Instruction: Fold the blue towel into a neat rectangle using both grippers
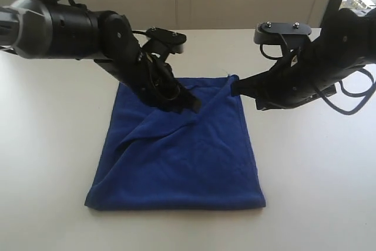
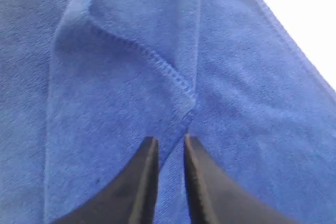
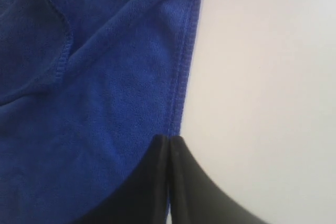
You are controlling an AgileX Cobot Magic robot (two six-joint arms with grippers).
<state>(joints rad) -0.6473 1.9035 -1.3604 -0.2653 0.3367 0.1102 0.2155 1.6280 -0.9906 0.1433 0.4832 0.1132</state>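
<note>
The blue towel point(image 1: 182, 157) lies folded on the white table point(image 1: 317, 174), with a loose diagonal crease across its far half. My left gripper point(image 1: 191, 105) hangs low over the towel's far middle. In the left wrist view its jaws point(image 2: 169, 140) stand a little apart, and a hemmed corner flap of the towel point(image 2: 157, 66) runs to just in front of the gap. My right gripper point(image 1: 236, 88) is at the towel's far right corner. In the right wrist view its jaws point(image 3: 170, 139) are pressed together above the hemmed edge of the towel point(image 3: 105, 77).
Bare white tabletop point(image 3: 262, 77) surrounds the towel on all sides. Both black arms reach in from the left and right sides, the left arm's bulky links point(image 1: 70, 24) above the table's left and the right arm point(image 1: 329, 57) above its right.
</note>
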